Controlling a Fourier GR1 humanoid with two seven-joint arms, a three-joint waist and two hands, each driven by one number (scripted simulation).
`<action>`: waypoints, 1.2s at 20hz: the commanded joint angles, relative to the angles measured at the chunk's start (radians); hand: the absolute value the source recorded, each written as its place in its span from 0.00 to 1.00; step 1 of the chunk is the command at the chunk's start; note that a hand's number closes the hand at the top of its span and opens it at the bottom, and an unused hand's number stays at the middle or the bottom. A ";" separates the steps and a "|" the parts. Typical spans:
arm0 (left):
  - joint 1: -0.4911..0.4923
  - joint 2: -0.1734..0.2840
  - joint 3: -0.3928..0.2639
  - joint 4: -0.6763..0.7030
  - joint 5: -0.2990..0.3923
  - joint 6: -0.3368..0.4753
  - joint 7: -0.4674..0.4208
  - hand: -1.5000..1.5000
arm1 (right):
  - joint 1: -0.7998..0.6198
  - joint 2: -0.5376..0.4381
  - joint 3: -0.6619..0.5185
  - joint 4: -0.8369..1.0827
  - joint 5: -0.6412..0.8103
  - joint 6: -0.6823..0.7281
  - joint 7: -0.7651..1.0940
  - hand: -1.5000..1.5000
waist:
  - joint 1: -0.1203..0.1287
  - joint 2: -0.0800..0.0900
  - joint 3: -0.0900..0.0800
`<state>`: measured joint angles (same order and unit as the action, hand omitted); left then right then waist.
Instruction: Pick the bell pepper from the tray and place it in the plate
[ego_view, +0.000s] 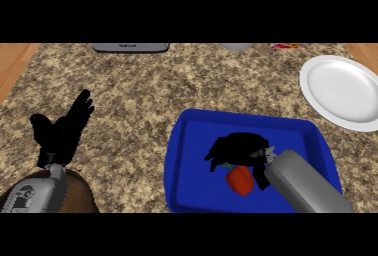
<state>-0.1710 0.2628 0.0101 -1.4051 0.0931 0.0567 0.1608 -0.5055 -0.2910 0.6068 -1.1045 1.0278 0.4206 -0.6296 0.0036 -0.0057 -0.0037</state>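
Note:
A blue tray (193, 150) lies on the counter at the lower right. Inside it sits a red bell pepper (239, 181), partly covered by my right hand (240, 148). That hand is over the pepper's top with its fingers curled down around it, and its grey forearm runs off to the lower right. The white plate (343, 92) rests at the right edge, beyond the tray's far right corner, with nothing on it. My left hand (63, 127) stands open at the left, fingers pointing up, away from the tray.
A grey appliance (131, 47) sits at the counter's far edge, with a grey object (236, 46) and a red-and-white item (284, 46) further right. Wooden strips border the speckled counter on both sides.

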 joint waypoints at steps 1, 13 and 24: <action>0.064 -0.038 -0.035 -0.061 -0.043 0.033 0.002 0.50 | 0.054 -0.036 0.039 -0.014 0.038 -0.013 -0.104 1.00 | 0.001 0.005 0.004; 0.023 -0.007 0.029 -0.022 -0.011 -0.036 0.021 0.50 | 0.128 0.024 -0.088 -0.142 0.026 -0.136 -0.077 1.00 | -0.005 0.004 0.004; 0.061 -0.026 0.034 -0.014 -0.027 -0.006 -0.020 0.50 | 0.210 0.006 -0.582 -0.293 -0.158 -0.363 0.247 1.00 | -0.035 -0.003 0.004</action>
<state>-0.1310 0.2460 0.0519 -1.4137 0.0722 0.0489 0.1517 -0.3051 -0.2954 0.1529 -1.3205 0.9183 0.1653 -0.4395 -0.0321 -0.0083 -0.0004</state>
